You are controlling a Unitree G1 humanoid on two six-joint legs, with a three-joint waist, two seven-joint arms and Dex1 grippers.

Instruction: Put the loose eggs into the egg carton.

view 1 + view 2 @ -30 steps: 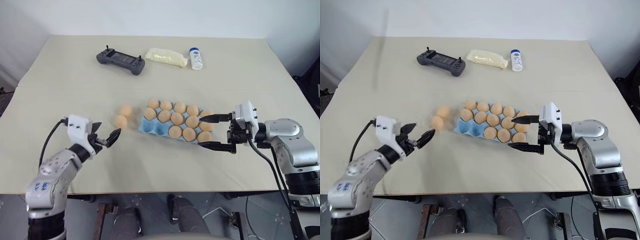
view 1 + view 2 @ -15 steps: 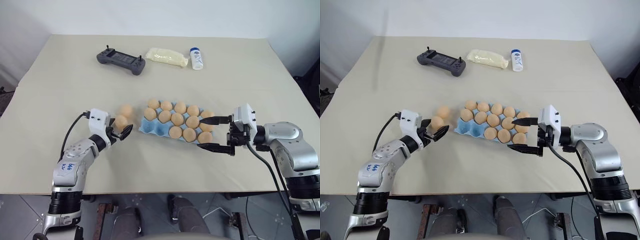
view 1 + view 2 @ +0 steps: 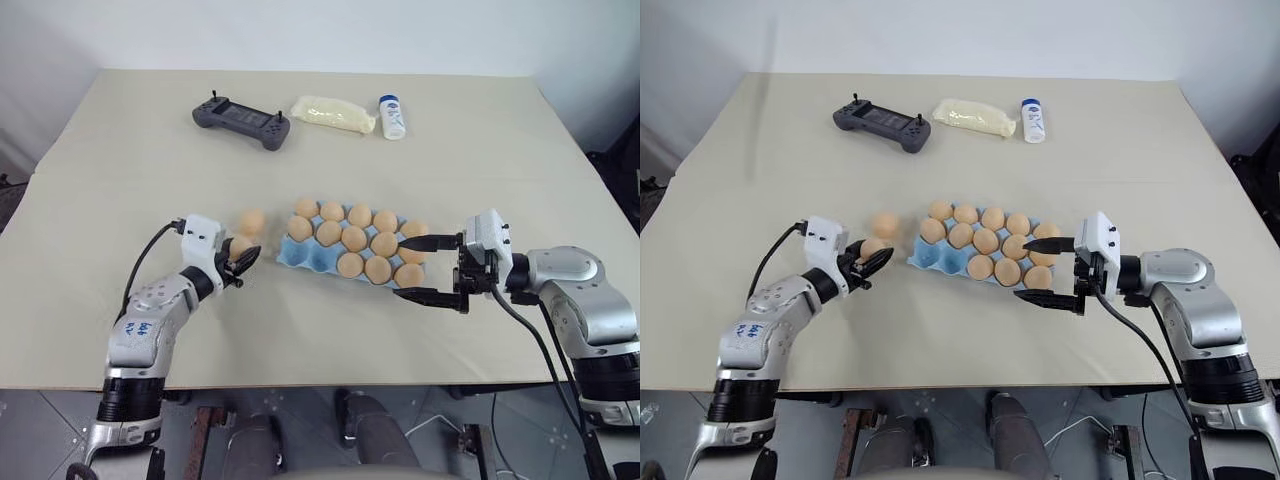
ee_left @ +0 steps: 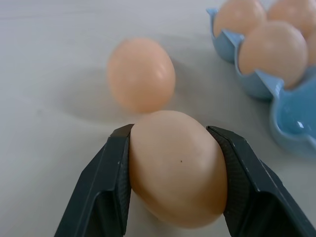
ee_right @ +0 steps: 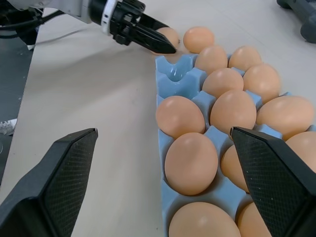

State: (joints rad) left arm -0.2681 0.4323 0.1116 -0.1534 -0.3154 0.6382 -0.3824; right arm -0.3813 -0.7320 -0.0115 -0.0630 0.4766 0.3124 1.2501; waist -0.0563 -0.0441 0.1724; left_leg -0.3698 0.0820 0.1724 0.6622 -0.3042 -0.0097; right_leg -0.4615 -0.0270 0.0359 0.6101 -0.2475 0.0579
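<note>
Reaching forward since a second ago, the left gripper (image 4: 173, 185) is now clamping its fingers (image 4: 106, 182) on the nearer loose egg (image 4: 175, 168) on the table (image 3: 150, 150), just left of the egg carton (image 3: 300, 255). Beside it, another loose egg (image 3: 252, 220) is lying free. At the carton's right end, the right gripper (image 3: 425, 268) is hanging with jaws spread wide, pointing leftward and holding nothing.

You've got silver-grey arms, white wrist blocks, black cables looping off each. Left gripper (image 3: 243, 262) and right gripper (image 3: 430, 268): two black fingers each, pads cross-hatched. Blue handwritten marks on left forearm.
</note>
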